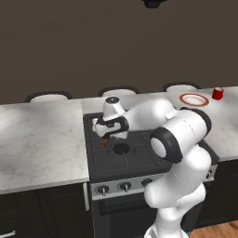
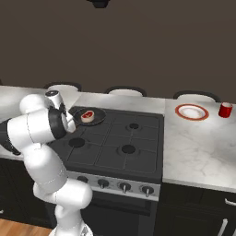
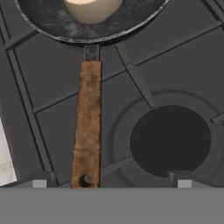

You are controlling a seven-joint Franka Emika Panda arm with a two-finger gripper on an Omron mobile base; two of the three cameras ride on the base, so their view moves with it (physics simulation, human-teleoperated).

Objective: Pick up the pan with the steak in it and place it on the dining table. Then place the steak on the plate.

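The black pan sits on the stove's back left burner with the red steak in it. In the hand view the pan lies at the top, the steak's pale rim at the edge, and the brown wooden handle runs down toward me. My gripper is open, its fingertips standing either side of the handle's end without touching it. From the left base view the gripper hangs just above the handle. The white plate with its red rim rests on the marble dining table, right of the stove.
A red cup stands right of the plate. The black stove has several burners and front knobs. Marble counter extends left of it. Chair backs line the far edge.
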